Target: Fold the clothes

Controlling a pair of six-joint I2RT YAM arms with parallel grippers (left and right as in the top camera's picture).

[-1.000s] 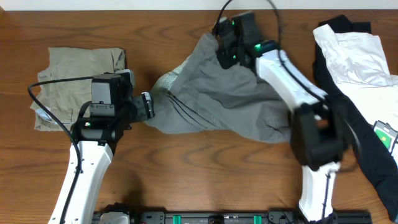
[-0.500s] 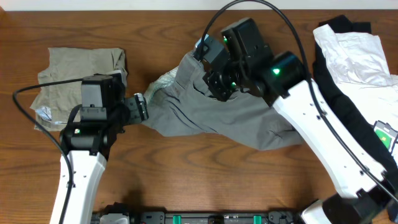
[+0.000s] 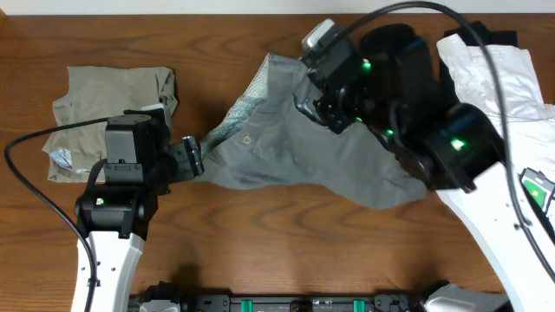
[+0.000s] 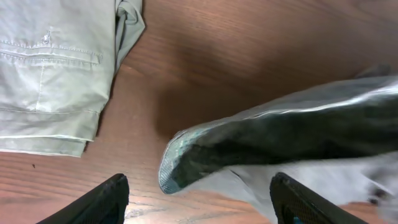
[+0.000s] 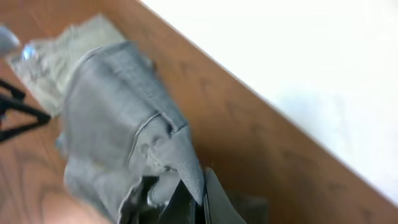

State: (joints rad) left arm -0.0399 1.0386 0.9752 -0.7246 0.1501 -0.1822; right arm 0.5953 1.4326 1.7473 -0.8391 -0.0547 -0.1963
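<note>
Across your brown wooden table (image 3: 260,251), the medium-grey cotton shorts (image 3: 295,152) have been pulled up at their far edge, pale waistband lining now showing. Folded khaki-beige shorts (image 3: 104,100) lie at left. Your right gripper (image 5: 188,208) pinches the grey cloth. Your left gripper (image 4: 199,196) is spread just beside the hem.

The worktop (image 3: 260,225) is brown wood with a visible grain. A pale surface (image 5: 298,50) lies beyond its far edge. A black rail (image 3: 303,303) with green parts runs along its near edge.

Even bright light overhead; right-wrist view motion-blurred, soft shadows beneath cloth.
</note>
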